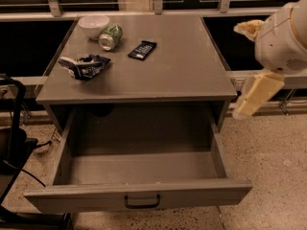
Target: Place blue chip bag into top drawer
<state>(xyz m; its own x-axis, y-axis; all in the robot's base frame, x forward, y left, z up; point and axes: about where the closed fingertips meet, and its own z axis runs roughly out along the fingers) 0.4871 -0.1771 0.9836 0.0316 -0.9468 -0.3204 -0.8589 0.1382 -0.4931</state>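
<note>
My fingers [256, 96] hang spread apart and empty off the right edge of the desk [182, 66]. The top drawer [96, 195] stands pulled open below. The blue chip bag [84, 66] lies at the desk's left front, well apart from me. The pick-up isn't yet begun, I judge; next I must cross over, descend and close on the bag.

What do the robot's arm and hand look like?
The arm is a bulky, rounded white shell. The hand, at the right edge of the view beside the cabinet, shows pale cream, blocky parts. A thin line and small dark marks are visible on the shell.
</note>
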